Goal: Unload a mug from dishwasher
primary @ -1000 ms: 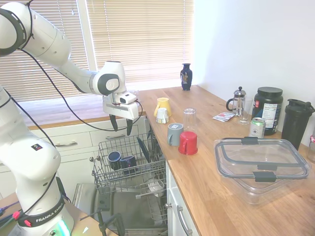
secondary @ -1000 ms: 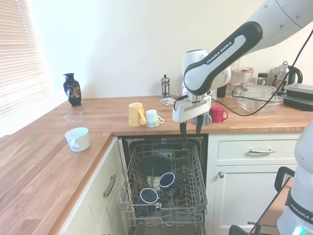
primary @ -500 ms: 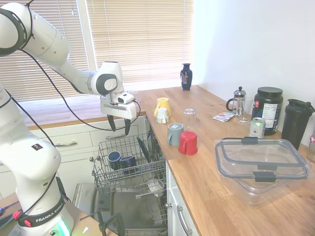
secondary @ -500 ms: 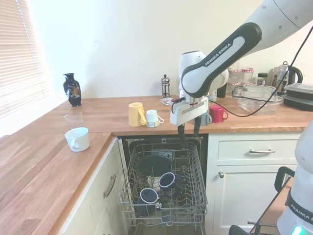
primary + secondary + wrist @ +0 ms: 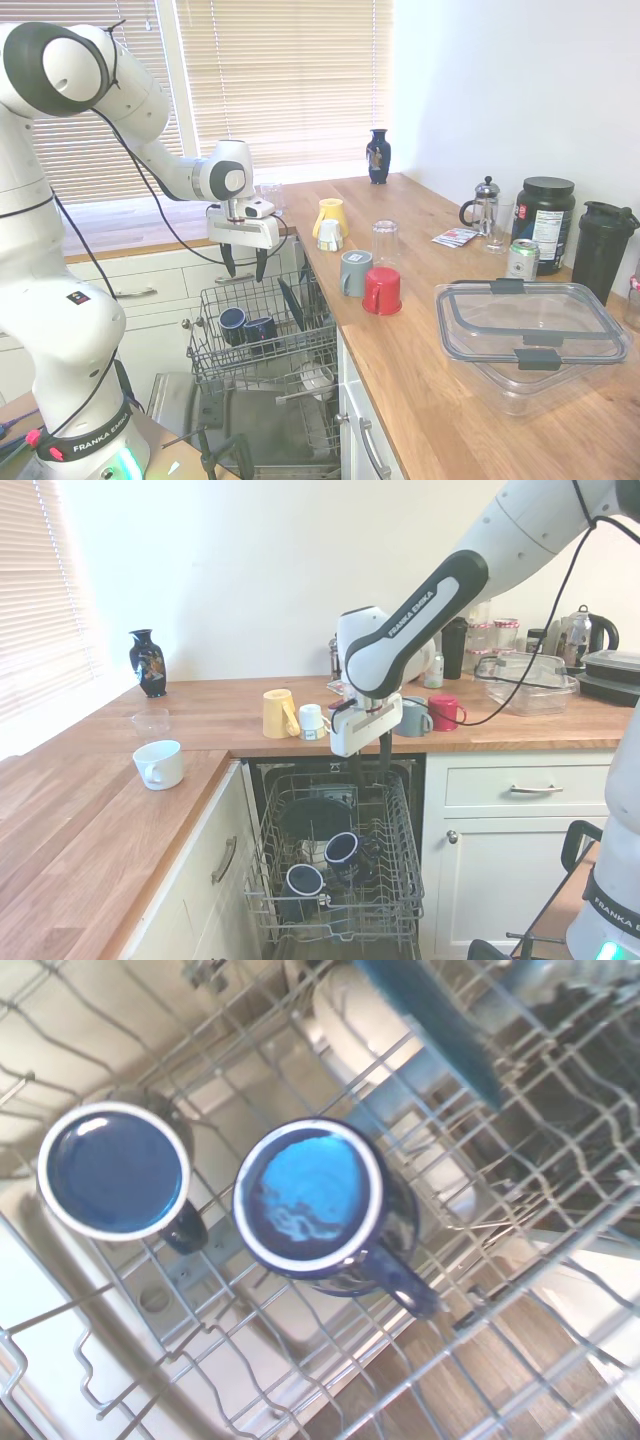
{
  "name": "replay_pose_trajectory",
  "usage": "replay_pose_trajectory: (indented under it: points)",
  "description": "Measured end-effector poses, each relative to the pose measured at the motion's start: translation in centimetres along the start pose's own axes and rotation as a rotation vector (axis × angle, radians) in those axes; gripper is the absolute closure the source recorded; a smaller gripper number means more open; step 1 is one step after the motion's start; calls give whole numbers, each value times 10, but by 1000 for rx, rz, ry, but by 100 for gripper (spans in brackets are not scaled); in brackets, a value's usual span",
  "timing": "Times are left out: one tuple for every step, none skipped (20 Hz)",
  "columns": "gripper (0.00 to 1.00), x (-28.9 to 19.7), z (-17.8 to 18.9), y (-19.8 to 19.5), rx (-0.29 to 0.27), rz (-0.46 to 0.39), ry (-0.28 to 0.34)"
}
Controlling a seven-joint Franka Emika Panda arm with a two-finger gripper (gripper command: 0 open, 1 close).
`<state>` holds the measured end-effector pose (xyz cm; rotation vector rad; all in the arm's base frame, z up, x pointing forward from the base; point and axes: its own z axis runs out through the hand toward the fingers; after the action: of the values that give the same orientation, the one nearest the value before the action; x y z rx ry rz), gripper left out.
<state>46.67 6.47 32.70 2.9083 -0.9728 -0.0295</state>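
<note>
— Where's the mug?

— Mouth-down in the dishwasher rack, just beside the paler-based mug. Your pincer hangs above them, spread and empty.

— And the approach?

— I'd centre over the darker one first, then drop one finger inside its rim, clear of handle and neighbour.

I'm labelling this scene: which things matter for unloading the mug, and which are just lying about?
Job in hand:
- dark mug
- dishwasher
- gripper, jaws open

Lying about:
- paler-based blue mug, beside the dark one
- grey mug
- red mug
- yellow mug
- vase
- white cup
</note>
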Motion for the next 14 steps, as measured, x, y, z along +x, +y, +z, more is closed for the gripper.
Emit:
replay_pose_trajectory:
  points:
    - [0, 0, 3, -3, -10, -21, 1]
    - [0, 0, 7, -6, -20, -41, 2]
    - [0, 0, 11, -7, -32, -64, 5]
    - [0, 2, 15, -9, -43, -86, 5]
    - [0, 3, 20, -10, -54, -109, 4]
    - [0, 5, 25, -11, -66, -138, 3]
    - [0, 7, 30, -12, -79, -169, 1]
    - [0, 8, 36, -12, -90, -198, 0]
    - [0, 9, 43, -13, -98, -226, 2]
    - [0, 9, 49, -15, -103, -255, 3]
    - [0, 9, 55, -17, -106, -282, 8]
    - [0, 8, 60, -20, -109, -302, 15]
    - [0, 7, 66, -23, -111, -319, 20]
    - [0, 6, 72, -26, -116, -336, 27]
